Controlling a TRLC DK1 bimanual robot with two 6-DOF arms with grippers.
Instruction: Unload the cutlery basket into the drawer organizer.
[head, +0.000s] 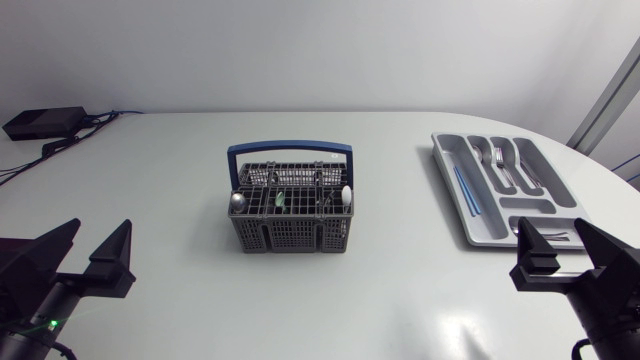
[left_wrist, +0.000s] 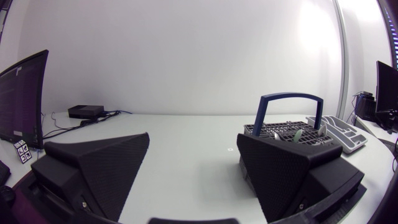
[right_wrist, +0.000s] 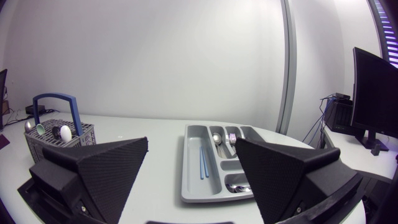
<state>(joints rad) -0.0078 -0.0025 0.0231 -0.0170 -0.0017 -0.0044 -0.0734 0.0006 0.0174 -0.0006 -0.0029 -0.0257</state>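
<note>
Cutlery basket: a dark grey mesh basket with a blue arched handle stands upright near the middle of the white table, well apart from both grippers.
Basket contents: a silver spoon bowl sticks up at its left end, a white-tipped piece at its right end and something pale green between them – the rest is too small to tell.
Drawer organizer: a light grey tray lies flat on the table's right side, nearer the right arm.
Organizer contents: two thin blue sticks lie in a long compartment; forks lie in the compartments beside them, and the right wrist view shows a spoon there too.
Left gripper: it hovers above the table's near left, fingers spread wide with nothing between them; its own view looks across to the basket.
Right gripper: it hovers at the near right, just beside the organizer's near end – fingers wide apart, holding nothing.
Other: a black box with cables sits at the table's far left corner.
</note>
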